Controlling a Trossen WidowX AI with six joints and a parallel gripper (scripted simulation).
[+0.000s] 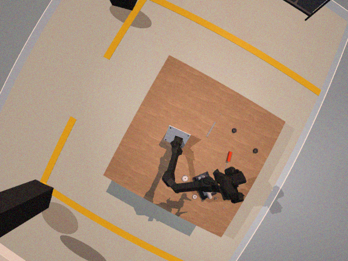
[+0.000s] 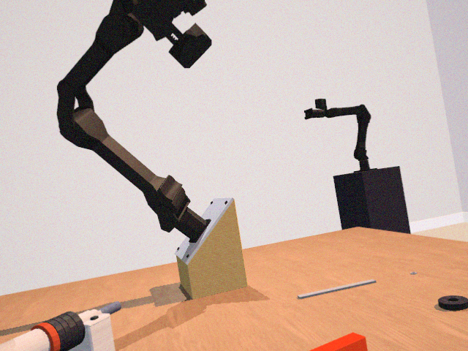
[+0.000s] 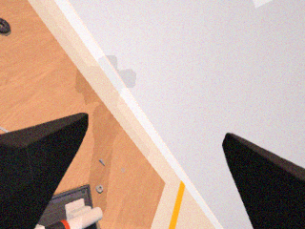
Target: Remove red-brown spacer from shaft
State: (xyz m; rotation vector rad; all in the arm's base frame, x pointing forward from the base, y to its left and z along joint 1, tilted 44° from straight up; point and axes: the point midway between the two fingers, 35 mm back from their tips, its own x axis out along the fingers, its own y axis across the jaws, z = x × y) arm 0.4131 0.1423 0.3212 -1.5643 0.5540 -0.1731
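Black and released, the end effector (image 1: 239, 187) (image 2: 194, 24) (image 3: 158, 130) hung near the counter's (image 1: 182, 84) (image 2: 377, 257) (image 3: 29, 86) right edge from above; overpulling could perhaps have shed dark spacers (image 2: 72, 329) too.

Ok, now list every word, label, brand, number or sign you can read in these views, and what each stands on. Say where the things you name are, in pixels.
There are none to read.
No lettering shows on the gripper (image 3: 155, 125), the wooden tabletop (image 1: 179, 92) (image 2: 377, 257) or the wedge-shaped arm mount (image 2: 219, 260).
Any tiny marks on the housing assembly (image 2: 99, 332) would be too small or blurred to tell.
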